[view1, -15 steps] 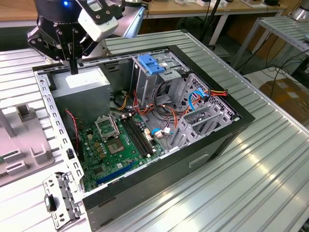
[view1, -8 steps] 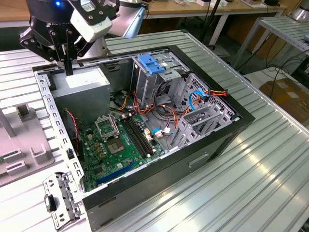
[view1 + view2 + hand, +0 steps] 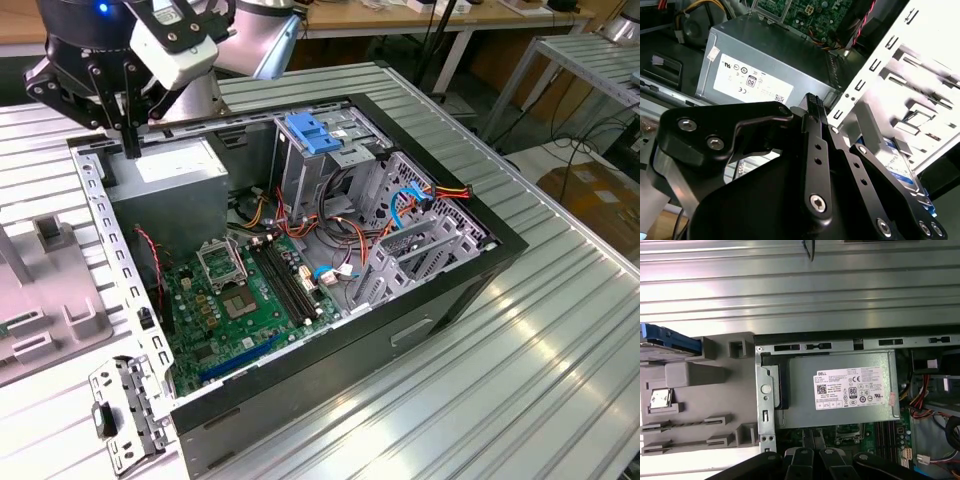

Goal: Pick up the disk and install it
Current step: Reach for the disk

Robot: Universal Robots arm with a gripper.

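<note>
Ribbed aluminium bench point(image 3: 540, 400) carries an open desktop computer case point(image 3: 500, 262), with a grey plastic fixture point(image 3: 50, 300) beside it on the exterior view's left. The claw point(image 3: 131, 150) hangs above the case's rear corner, over the grey power supply point(image 3: 175, 165). Its fingers look pressed together with nothing between them, though the angle makes that hard to confirm.

The disk point(image 3: 670, 339) is not in the case. In the first wrist view its blue-railed edge lies in the fixture, well apart from the claw. The pickup is not yet done, and I judge this to be the approach stage.

Grasping calls for spreading the fingers and lining them up across the disk's narrow sides, clear of the fixture's walls. The drive cage point(image 3: 330, 175) under its blue bracket point(image 3: 315, 132) is probably where the disk belongs.
</note>
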